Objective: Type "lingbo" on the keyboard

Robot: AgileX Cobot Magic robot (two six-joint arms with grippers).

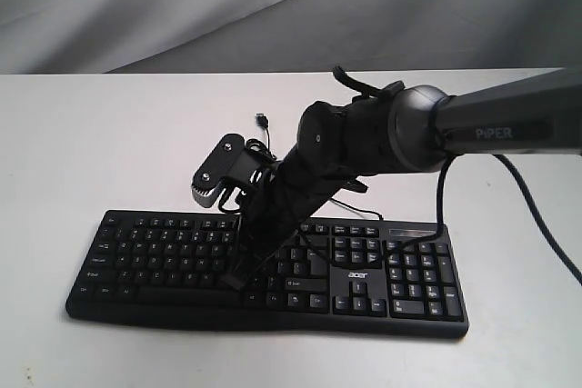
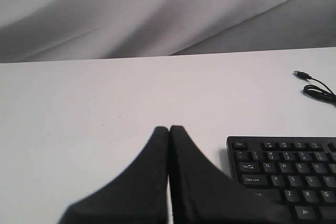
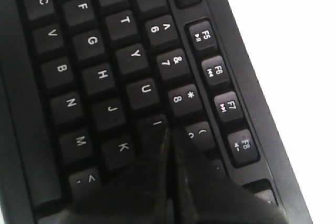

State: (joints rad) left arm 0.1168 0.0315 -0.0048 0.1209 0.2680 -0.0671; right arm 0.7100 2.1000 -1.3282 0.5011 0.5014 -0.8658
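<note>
Pressed-together jaws of the black right gripper (image 3: 169, 148) sit at the I key (image 3: 156, 124) of the wide black plastic keyboard (image 1: 164, 247), whose long axis runs 9 to 3 o'clock across the white desk (image 1: 91, 134). N probably lies toward 7 o'clock. The left gripper (image 2: 169, 129), jaws also closed, hovers beyond the 9 o'clock end.

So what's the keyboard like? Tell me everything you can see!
The keyboard is wide, black and plastic-looking, with white letters, a number pad and a white acer logo. It lies flat on the white table, its thin black cable curling behind. The right gripper, shut, points down onto it near the I key.
</note>
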